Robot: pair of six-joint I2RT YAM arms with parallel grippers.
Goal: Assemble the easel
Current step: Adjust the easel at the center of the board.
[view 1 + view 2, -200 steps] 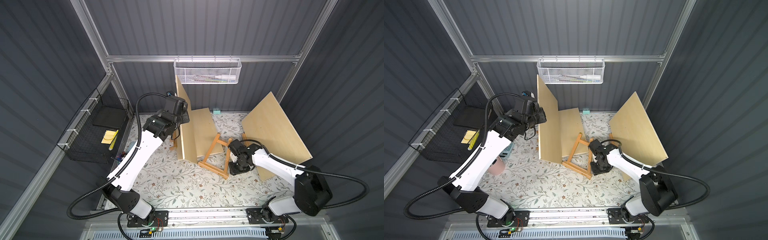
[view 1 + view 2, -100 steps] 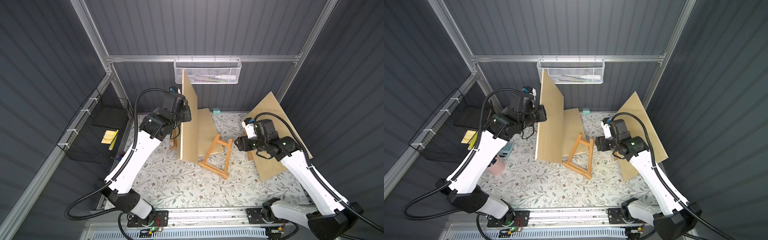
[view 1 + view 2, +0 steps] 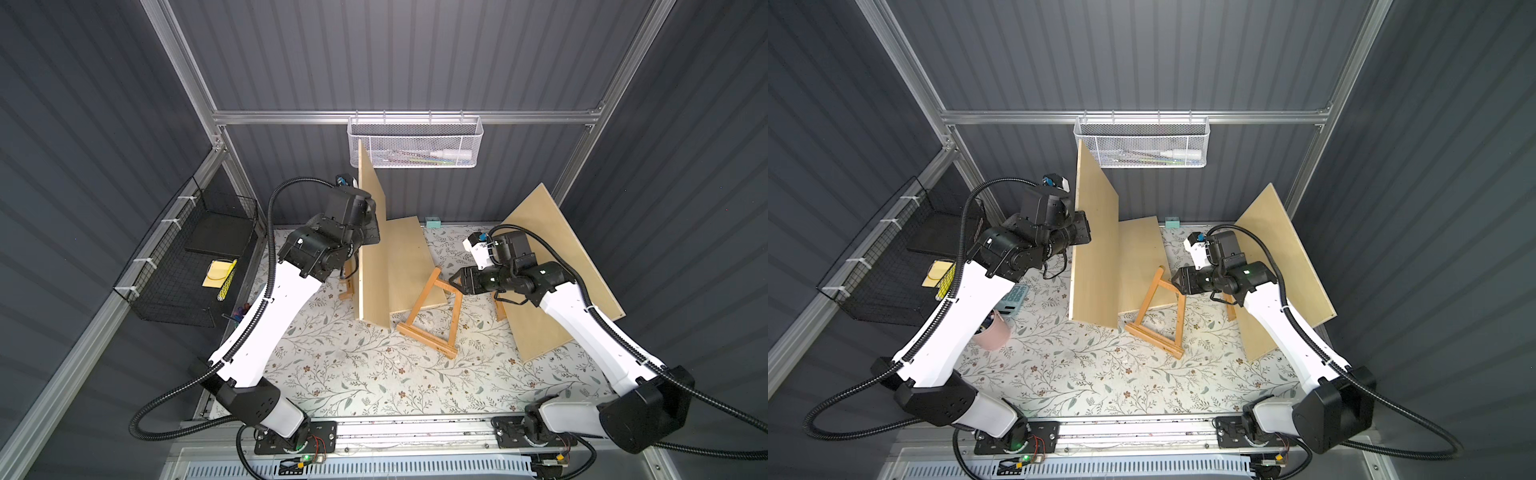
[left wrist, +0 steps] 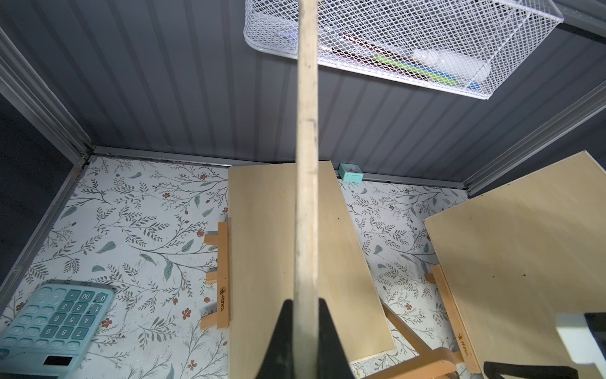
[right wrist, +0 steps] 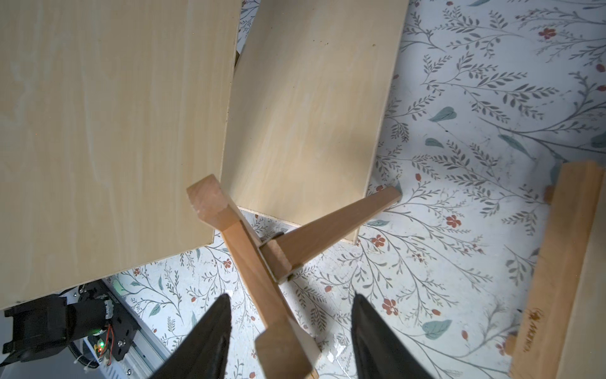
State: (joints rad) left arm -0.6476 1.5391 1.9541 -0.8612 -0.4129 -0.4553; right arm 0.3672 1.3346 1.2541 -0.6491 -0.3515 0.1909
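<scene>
A wooden A-frame easel (image 3: 432,316) (image 3: 1160,316) stands tilted on the floral table, its top toward the back. My right gripper (image 3: 455,282) (image 3: 1177,279) hovers open just right of its top. In the right wrist view the easel's upper bar (image 5: 249,249) runs between the fingertips of that gripper (image 5: 290,297) without touching them. My left gripper (image 3: 365,232) (image 3: 1084,228) (image 4: 306,300) is shut on the edge of a plywood board (image 3: 372,249) (image 3: 1094,245) (image 4: 306,164), which it holds upright on its edge.
A second board (image 3: 409,266) lies flat behind the easel on a wooden easel piece (image 4: 221,275). A large board (image 3: 552,270) leans at the right over another wooden piece (image 4: 449,311). At the left are a calculator (image 3: 1013,299), a pink cup (image 3: 992,332) and a black wire basket (image 3: 195,266). A white mesh basket (image 3: 415,141) hangs at the back.
My right gripper left the easel's lower leg, rose toward the back right, then came down beside the easel's top. The left arm has barely moved and still holds its board upright.
</scene>
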